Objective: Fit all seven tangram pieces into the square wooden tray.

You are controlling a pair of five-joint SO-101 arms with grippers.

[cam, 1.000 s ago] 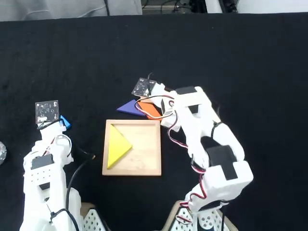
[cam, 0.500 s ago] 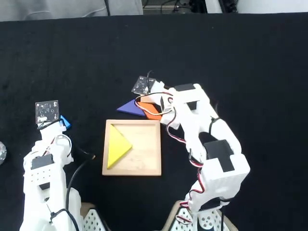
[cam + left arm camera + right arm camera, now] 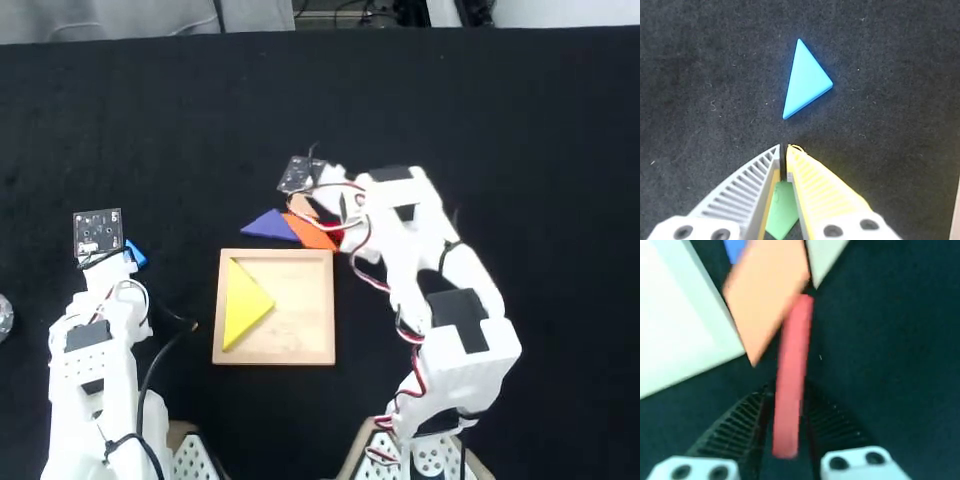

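Note:
The square wooden tray (image 3: 310, 340) lies at the table's middle with a yellow triangle (image 3: 245, 298) in it. Just beyond its far edge rest an orange piece (image 3: 311, 233) and a purple triangle (image 3: 267, 224). My right gripper (image 3: 789, 390) is shut on a red piece (image 3: 791, 370), held edge-on beside the orange piece (image 3: 767, 300) and near the tray's corner (image 3: 675, 330). My left gripper (image 3: 785, 149) is shut with nothing between its fingers, just short of a blue triangle (image 3: 806, 80). A green piece (image 3: 782, 212) lies under it.
The black cloth stretches wide and bare to the far side and to the right. A pale object (image 3: 825, 255) sits past the orange piece in the right wrist view. The blue triangle (image 3: 136, 255) lies left of the tray, beside the left arm.
The right arm has shifted slightly toward the table's far side, and the red piece now shows beside the orange one. The left arm has kept still.

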